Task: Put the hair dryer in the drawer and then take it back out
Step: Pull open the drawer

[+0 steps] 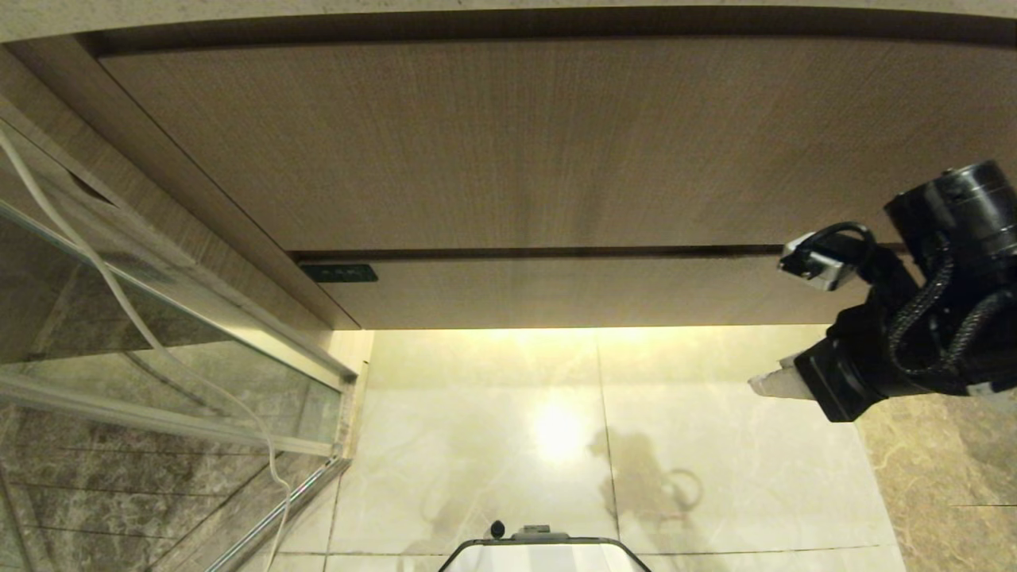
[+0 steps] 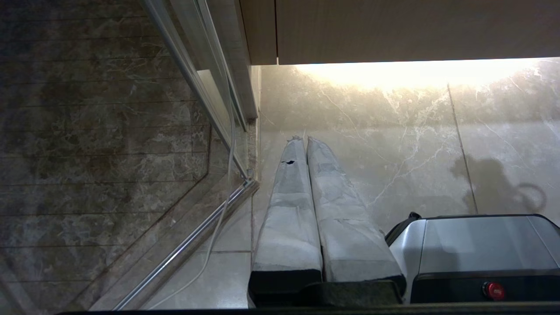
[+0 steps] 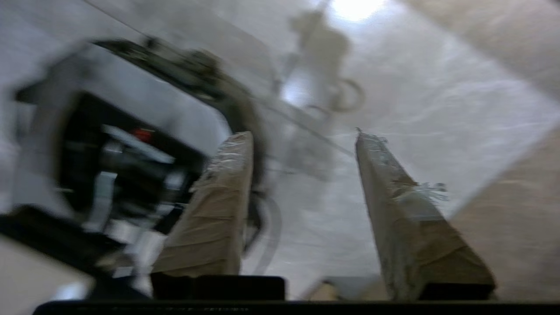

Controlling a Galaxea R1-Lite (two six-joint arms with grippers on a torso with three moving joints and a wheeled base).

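A: Judging from what is shown, the dryer itself cannot be seen in any view; only a white cord (image 1: 119,294) is seen trailing down the glass panel (image 1: 159,349) at the left, and it cannot be told whether that cord is the dryer's.

B: And the drawer (image 1: 572,290)?

A: It is seen shut, its flat front flush under the taller panel (image 1: 516,143), with the small dark label (image 1: 339,272) at its upper left corner. No handle is offered, so its lower edge would probably have to be hooked or the front pressed.

B: How are the tools set?

A: The right gripper (image 3: 302,144) is held out at the right, off the drawer's lower right corner, jaws parted with nothing between them. The left gripper (image 2: 306,140) is pointed at the floor (image 1: 493,445), fingers pressed together, empty.

B: How would the dryer be expected to handle?

A: A rigid, glossy shell is expected, so slipping is likely on the fat barrel. The handle is judged the better hold, being narrower. Moderate weight, nose-heavy, is assumed, and the cord could be snagged on the drawer's edge.
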